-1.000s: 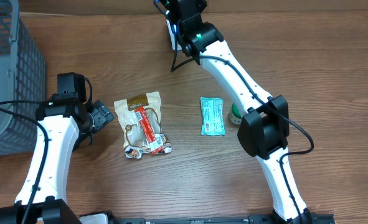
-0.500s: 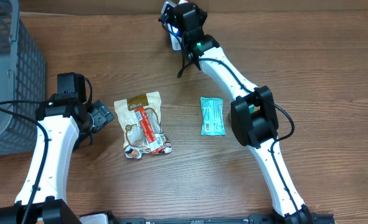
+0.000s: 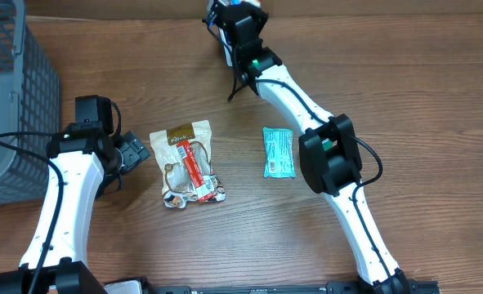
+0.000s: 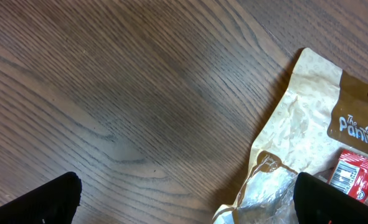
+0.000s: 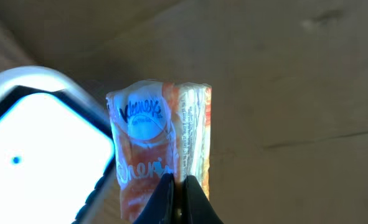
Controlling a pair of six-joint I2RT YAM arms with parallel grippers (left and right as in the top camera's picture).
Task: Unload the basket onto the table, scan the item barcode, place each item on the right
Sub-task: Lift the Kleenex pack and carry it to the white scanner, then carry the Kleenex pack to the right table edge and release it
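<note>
An orange Kleenex tissue pack [image 5: 162,137] hangs upright in the right wrist view, and my right gripper [image 5: 179,182] is shut on its lower edge. Its printed face is beside a bright white scanner window [image 5: 40,162] with a grey rim. In the overhead view the right arm's wrist [image 3: 243,24] reaches to the table's far edge, and the pack itself is hard to make out there. My left gripper [image 4: 187,202] is open above the table. A corner of a beige snack pouch [image 4: 308,137] lies by its right finger.
The beige pouch [image 3: 188,163] with a red label lies left of centre. A teal packet [image 3: 279,152] lies by the right arm's elbow. A grey mesh basket [image 3: 12,98] stands at the far left edge. The left gripper [image 3: 135,153] sits left of the pouch.
The right arm's elbow has swung left, towards the teal packet, and its gripper has moved lower. The left arm has not moved.
</note>
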